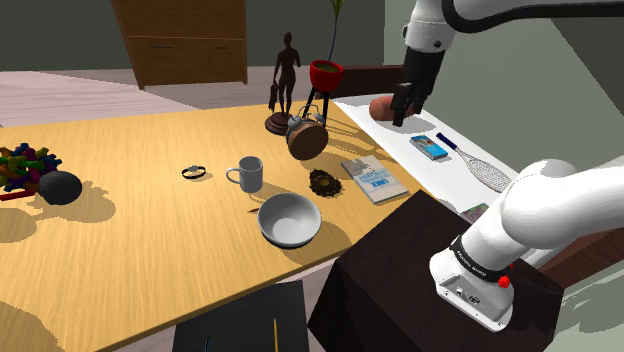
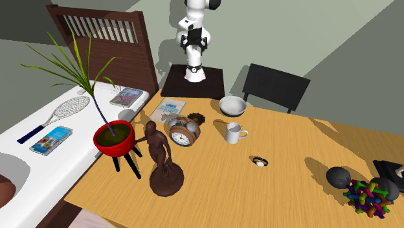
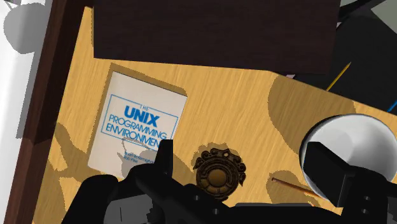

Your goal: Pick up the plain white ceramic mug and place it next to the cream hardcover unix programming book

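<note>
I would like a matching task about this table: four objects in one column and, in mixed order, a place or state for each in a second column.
1. white handled mug
2. white round bowl
3. cream book with blue lettering
4. red plant pot

a. lies flat, cover facing up
b. stands beside the dark brown figurine
c. nearest the small black ring
d. nearest the black chair

Pairs: 1-c, 2-d, 3-a, 4-b

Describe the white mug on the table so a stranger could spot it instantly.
Start at the long light wooden table. Near its middle, between the wide white bowl and a small black ring, stands the mug. It's the only upright white cup with a handle.
</note>
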